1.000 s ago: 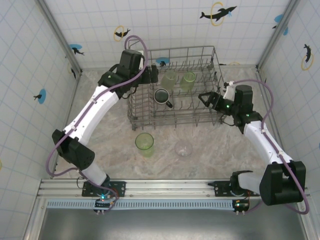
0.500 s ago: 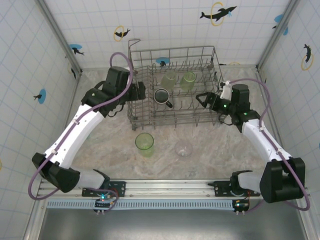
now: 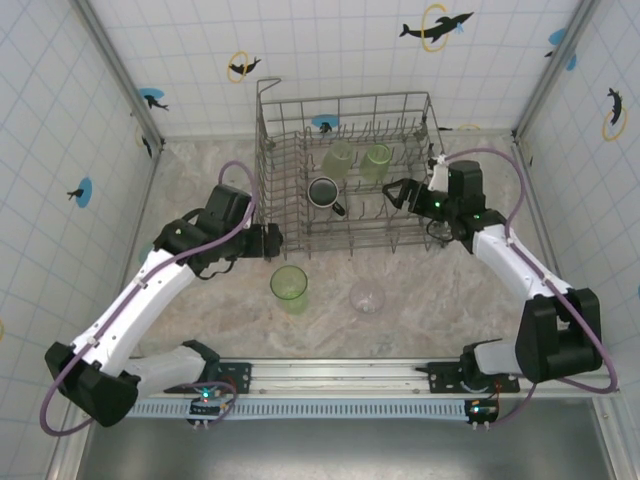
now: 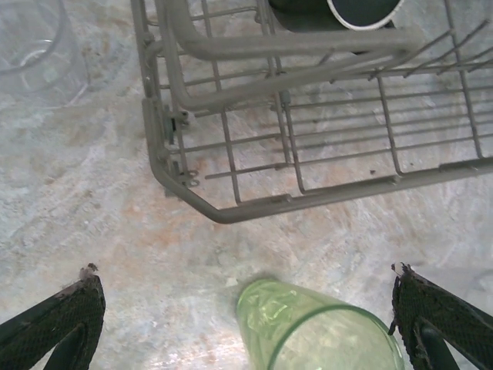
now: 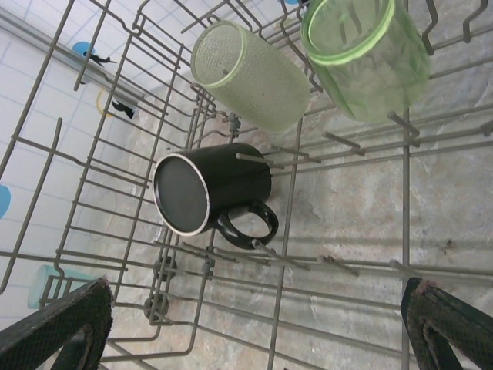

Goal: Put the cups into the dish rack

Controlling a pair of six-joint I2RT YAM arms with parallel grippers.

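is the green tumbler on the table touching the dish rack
Apart. Left wrist view shows bare table between the translucent green tumbler and the grey wire dish rack.

Top overhead; wrist cams near rack (image 4: pixel 293 45).

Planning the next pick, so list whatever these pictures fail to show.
1. Left wrist: green cup, rim cut off by the bottom edge.
2. Left wrist: mug, mostly cut off by the top edge, handle out of frame.
3. Left wrist: clear cup, cropped by the top-left corner.
4. Right wrist: racked cup, partly cut off by the top edge.
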